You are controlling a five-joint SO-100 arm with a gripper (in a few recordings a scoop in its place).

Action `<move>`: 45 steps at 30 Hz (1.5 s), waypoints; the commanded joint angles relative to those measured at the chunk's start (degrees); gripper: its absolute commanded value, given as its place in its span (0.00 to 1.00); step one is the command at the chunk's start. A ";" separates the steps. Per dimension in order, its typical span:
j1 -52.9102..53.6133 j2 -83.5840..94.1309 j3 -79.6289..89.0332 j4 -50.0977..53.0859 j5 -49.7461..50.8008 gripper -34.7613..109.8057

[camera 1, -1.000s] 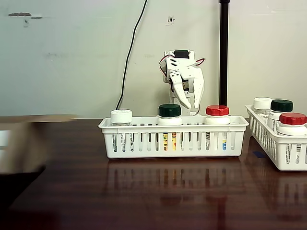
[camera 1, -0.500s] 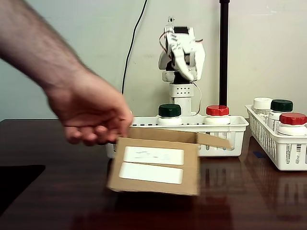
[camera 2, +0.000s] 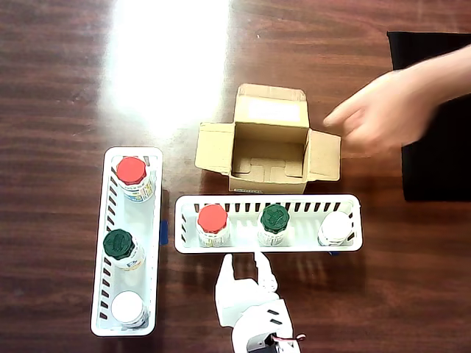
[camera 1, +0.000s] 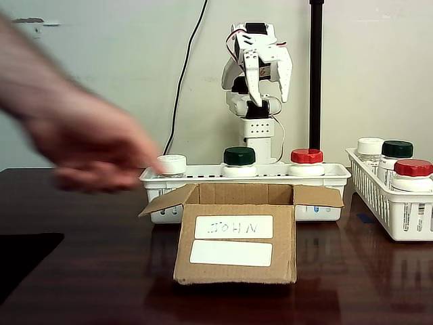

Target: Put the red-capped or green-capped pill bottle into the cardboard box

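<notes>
1. On a dark wooden table (camera 2: 66, 66), the cardboard box (camera 1: 235, 240) stands upright with its flaps spread and its inside bare in the overhead view (camera 2: 268, 151)
2. Two white labels face the fixed view, the upper one handwritten, the lower one blank
3. Just behind the box in the fixed view, a long white basket (camera 1: 325, 177) holds three bottles in a row: the pill bottle (camera 1: 306, 161) with its red cap, a green-capped bottle (camera 1: 239, 161) and a white-capped bottle (camera 1: 170, 164)
4. Seen from overhead, the pill bottle (camera 2: 213, 224) sits at the left end of that basket (camera 2: 346, 202), upright, with the box touching or nearly touching the basket's far wall
5. A second basket (camera 2: 151, 243) lies at a right angle to the first, carrying a red-capped bottle (camera 2: 133, 178), a green one and a white one
6. Raised high behind the baskets, the gripper (camera 1: 266, 80) hangs with fingers pointing down and spread apart, holding nothing; from overhead it (camera 2: 243, 268) sits just short of the long basket
7. A person's hand (camera 2: 383, 110), blurred, hovers beside the box's right flap in the overhead view, near a black mat (camera 2: 441, 154)
</notes>
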 commanded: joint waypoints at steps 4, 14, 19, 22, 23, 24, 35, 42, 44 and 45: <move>-5.10 -11.60 -6.06 -10.20 -3.25 0.61; -6.68 -34.63 -6.06 -36.91 -4.22 0.61; -7.82 -41.66 -6.06 -44.65 -4.39 0.61; -7.47 -44.38 -5.98 -47.11 -4.13 0.61; -7.21 -45.44 -6.06 -47.81 -4.04 0.61; -6.86 -46.14 -5.98 -48.43 -3.78 0.61; -2.90 -48.43 -1.93 -53.53 -0.53 0.61; -5.62 -47.02 1.67 -55.63 -1.67 0.61; -6.59 -45.88 2.81 -55.63 -2.02 0.61; -6.86 -45.18 3.60 -55.63 -1.93 0.61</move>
